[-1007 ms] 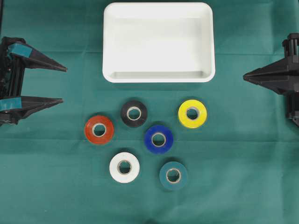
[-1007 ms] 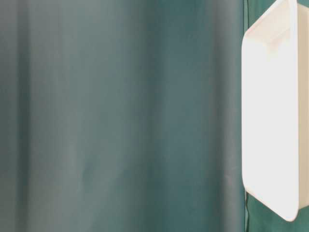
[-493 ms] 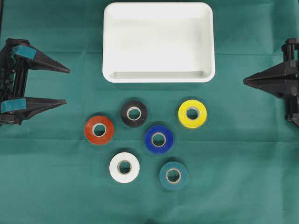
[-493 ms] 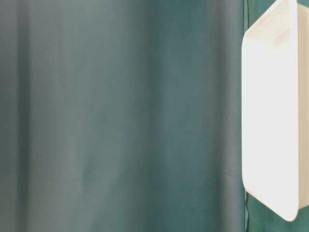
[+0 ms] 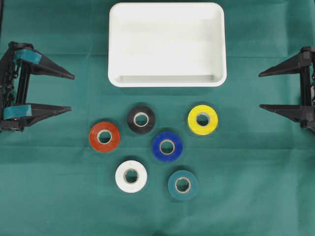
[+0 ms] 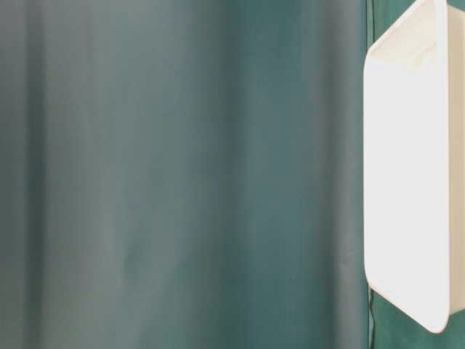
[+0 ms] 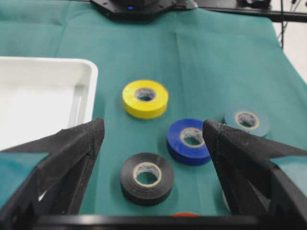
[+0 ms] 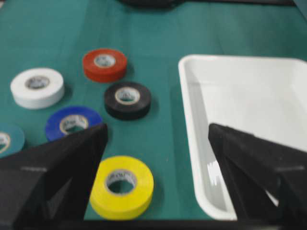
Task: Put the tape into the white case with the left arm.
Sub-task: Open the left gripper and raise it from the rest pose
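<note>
Across the green-clothed table (image 5: 59, 196), the white case (image 5: 167, 81) sits at the far middle, holding nothing. At the left edge the left claw (image 5: 71, 93), banded in teal, stands wide and grips nothing; at the right edge the plain black right claw (image 5: 261, 90) is likewise spread wide. Between them, on the near side of the case, six tape rolls lie flat and apart: black roll (image 5: 141, 119), yellow roll (image 5: 203, 119), red roll (image 5: 104, 136), blue roll (image 5: 167, 146), white roll (image 5: 131, 176), teal roll (image 5: 182, 185).
</note>
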{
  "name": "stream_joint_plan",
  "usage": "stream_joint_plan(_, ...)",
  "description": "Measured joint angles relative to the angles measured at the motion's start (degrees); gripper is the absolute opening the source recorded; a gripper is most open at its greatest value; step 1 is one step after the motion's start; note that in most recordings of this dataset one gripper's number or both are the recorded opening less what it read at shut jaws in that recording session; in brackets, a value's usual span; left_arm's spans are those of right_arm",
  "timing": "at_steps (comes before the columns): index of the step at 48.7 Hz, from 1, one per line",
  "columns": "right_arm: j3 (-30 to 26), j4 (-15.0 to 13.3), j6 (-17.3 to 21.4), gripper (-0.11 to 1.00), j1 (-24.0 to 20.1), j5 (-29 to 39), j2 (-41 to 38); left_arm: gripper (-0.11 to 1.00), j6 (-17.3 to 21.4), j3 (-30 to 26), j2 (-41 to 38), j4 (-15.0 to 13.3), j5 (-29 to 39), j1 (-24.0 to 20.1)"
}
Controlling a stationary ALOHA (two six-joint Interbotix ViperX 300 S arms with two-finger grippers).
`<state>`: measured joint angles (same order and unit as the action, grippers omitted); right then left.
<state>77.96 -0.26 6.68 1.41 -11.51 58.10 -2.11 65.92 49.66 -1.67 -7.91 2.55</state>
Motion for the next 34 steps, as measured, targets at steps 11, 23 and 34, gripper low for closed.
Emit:
stream_joint_plan(11,1.32,0.0,0.0,0.62,1.85,5.27,0.0,0.99,-0.09,-0.62,-3.96,0.0,2.46,-2.11)
stream_joint_plan(23,4.31,0.0,0.0,0.62,2.81,8.09,0.18,0.99,0.0,-3.52,-10.81,-0.09,3.25,-2.55)
stream_joint_plan(34,6.15,0.0,0.0,0.62,2.81,8.17,0.26,0.99,0.0,-5.54,-14.68,0.0,4.22,-2.72)
